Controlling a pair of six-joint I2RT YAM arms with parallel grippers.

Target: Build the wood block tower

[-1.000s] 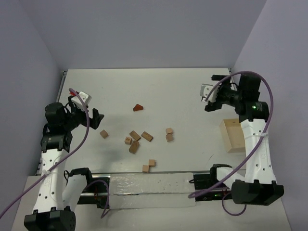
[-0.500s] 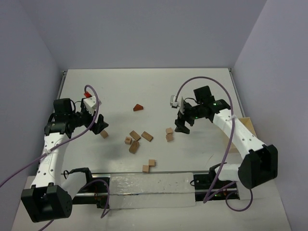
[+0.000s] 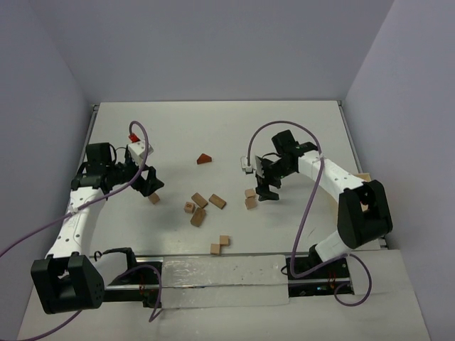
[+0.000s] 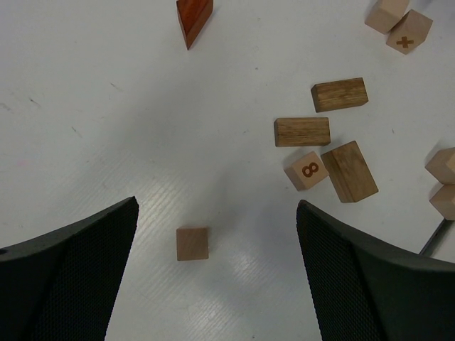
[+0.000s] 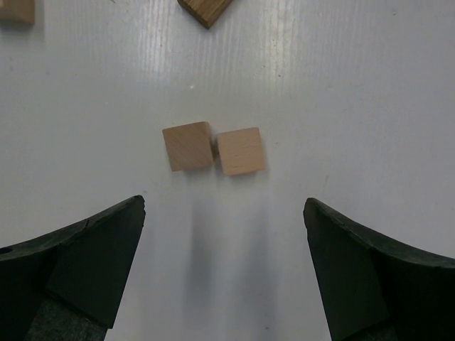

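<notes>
No stack stands; the small wooden blocks lie loose on the white table [image 3: 213,128]. My left gripper [image 3: 151,186] is open and hovers over a lone tan cube [image 3: 154,199]. In the left wrist view that cube [image 4: 193,244] lies between the fingers, nearer the left one, with the gripper [image 4: 217,234] above it. My right gripper [image 3: 264,190] is open next to two tan cubes [image 3: 250,199]. In the right wrist view the pair [image 5: 213,148] lies side by side just ahead of the gripper [image 5: 224,213]. A reddish-brown wedge [image 3: 205,158] lies farther back.
Three short bricks and a cube marked 8 [image 4: 306,170] cluster mid-table [image 3: 200,208]. Two more cubes [image 3: 220,244] lie near the front edge. The pale wooden tray [image 3: 363,177] is mostly hidden behind the right arm. A metal rail [image 3: 213,273] runs along the front.
The right arm swung from the far right in to the pair of cubes. The left gripper moved right and down over the lone cube. No block has moved.
</notes>
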